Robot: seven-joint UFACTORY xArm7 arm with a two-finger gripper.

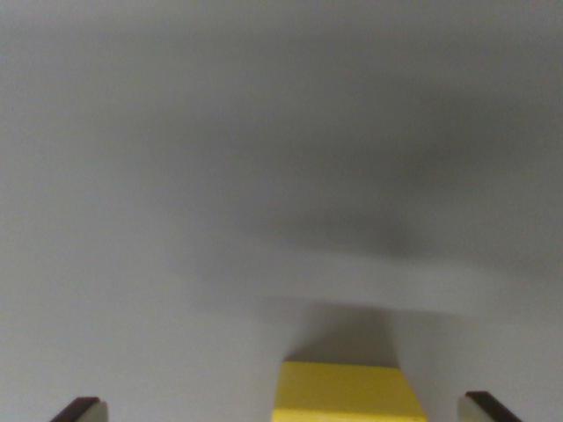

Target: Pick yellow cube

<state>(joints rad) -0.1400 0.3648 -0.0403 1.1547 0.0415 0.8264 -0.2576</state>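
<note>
The yellow cube (347, 392) sits at the bottom edge of the wrist view, only its top and part of its front face showing. Two dark fingertips (79, 410) of my gripper (283, 410) peek in at the bottom left and bottom right corners. They stand wide apart, so the gripper is open. The cube lies between them, closer to the right finger, and neither finger touches it. The lower part of the cube is cut off by the frame.
A plain grey surface (264, 176) fills the rest of the view, blurred, with a soft dark shadow above the cube. Nothing else shows.
</note>
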